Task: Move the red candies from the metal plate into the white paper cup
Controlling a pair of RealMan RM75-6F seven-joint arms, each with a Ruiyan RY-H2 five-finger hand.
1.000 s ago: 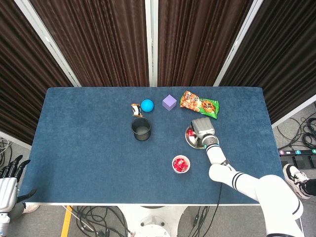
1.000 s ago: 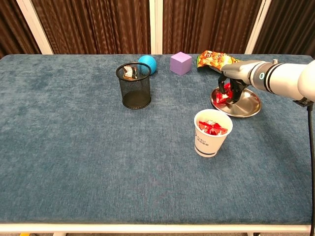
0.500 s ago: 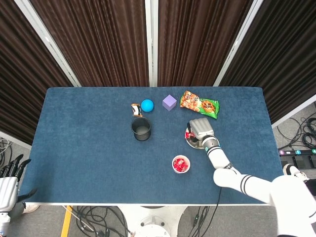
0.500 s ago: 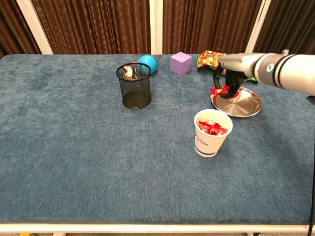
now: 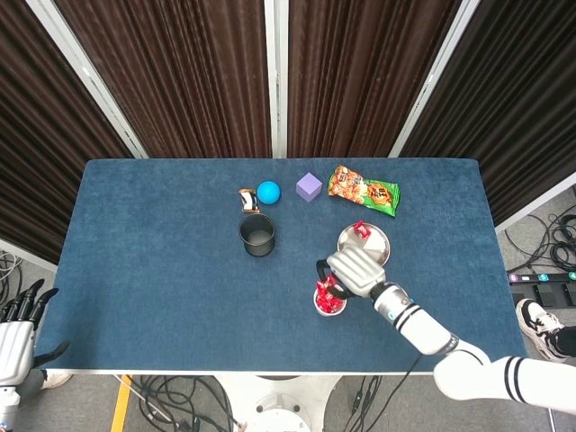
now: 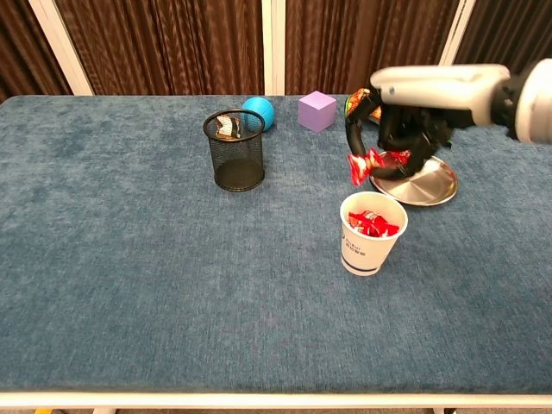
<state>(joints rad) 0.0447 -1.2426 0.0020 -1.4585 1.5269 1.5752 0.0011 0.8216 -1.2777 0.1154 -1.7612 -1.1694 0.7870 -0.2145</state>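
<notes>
While our right robot hand (image 6: pixel 404 129) pinches a red candy (image 6: pixel 360 164) just above the white paper cup (image 6: pixel 371 233) at frame centre-right, we risk dropping it onto the tabletop (image 6: pixel 129 259) beside the already full cup.

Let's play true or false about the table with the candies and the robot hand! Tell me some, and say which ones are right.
1. The right hand holds a red candy above the white paper cup. True.
2. The cup is empty. False: red candies lie in it.
3. The blue ball sits inside the black mesh basket. False: it lies behind the basket, on the table.
4. One candy lies on the metal plate. True.
5. The purple cube stands beside the snack bag. True.
</notes>
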